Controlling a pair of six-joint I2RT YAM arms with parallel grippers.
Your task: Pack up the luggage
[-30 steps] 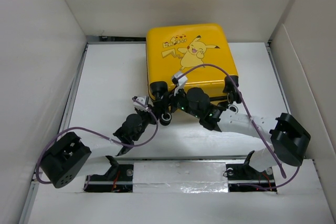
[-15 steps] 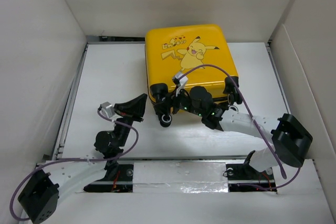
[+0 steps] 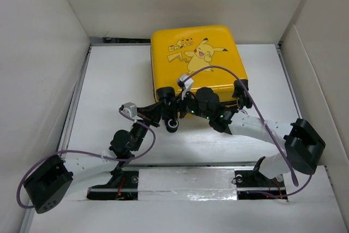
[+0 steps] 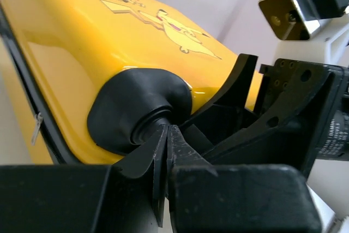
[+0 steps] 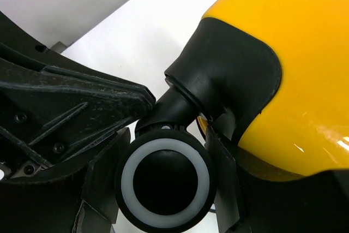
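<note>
L jaws closed; tips by wheel mount (image 4: 136, 105) of luggage (image 4: 71, 47).

The white table (image 3: 109, 80) carries the yellow luggage (image 3: 229, 58), closed and cartoon face up, sitting toward the far edge a little right of the middle, its black wheels pointing to the near side. A strip of silver tape (image 3: 185, 181) lies along the near edge.

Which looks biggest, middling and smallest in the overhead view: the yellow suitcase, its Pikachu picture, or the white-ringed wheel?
1. yellow suitcase, by far the largest
2. Pikachu picture
3. white-ringed wheel, smallest
</note>
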